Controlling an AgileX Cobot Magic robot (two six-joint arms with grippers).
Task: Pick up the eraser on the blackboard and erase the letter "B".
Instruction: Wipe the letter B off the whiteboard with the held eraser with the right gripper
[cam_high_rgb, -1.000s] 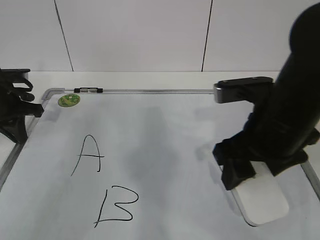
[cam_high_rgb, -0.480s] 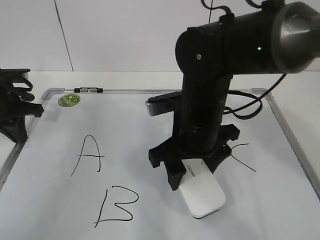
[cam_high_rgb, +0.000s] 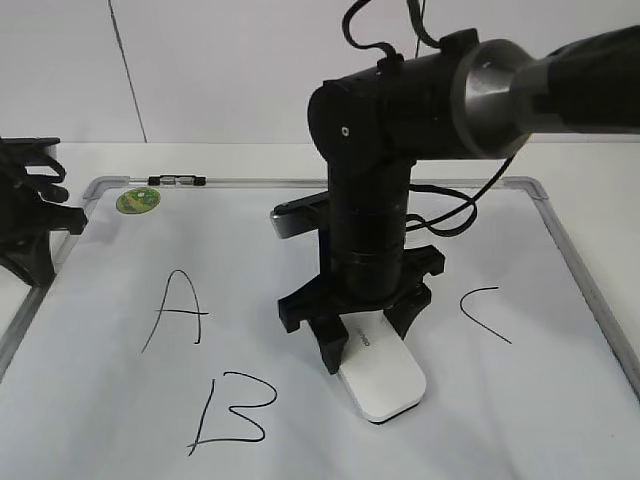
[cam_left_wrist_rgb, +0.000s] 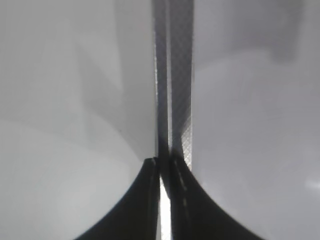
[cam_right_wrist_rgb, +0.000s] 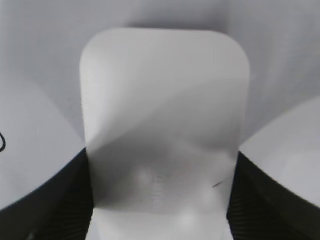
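Observation:
The blackboard (cam_high_rgb: 300, 220) is a white dry-erase board with a silver frame. The letter "B" (cam_high_rgb: 232, 410) is drawn in black at the lower left, below an "A" (cam_high_rgb: 175, 310). My right gripper (cam_high_rgb: 362, 345) is shut on the eraser (cam_high_rgb: 385, 382), a white oblong block, and holds it on the board just right of the "B". In the right wrist view the eraser (cam_right_wrist_rgb: 165, 115) fills the space between the jaws (cam_right_wrist_rgb: 160, 200). My left gripper (cam_left_wrist_rgb: 162, 172) is shut and empty over the board's left frame edge (cam_left_wrist_rgb: 172, 75); it rests at the left (cam_high_rgb: 30, 215).
A "C" (cam_high_rgb: 485, 312) is drawn on the right of the board. A green round magnet (cam_high_rgb: 137, 200) sits at the board's top left, beside a marker (cam_high_rgb: 177, 181) on the top frame. A white wall stands behind.
My right arm has carried the eraser leftward across the board, from the right edge past the "C" to just right of the "B". The left arm has not moved.

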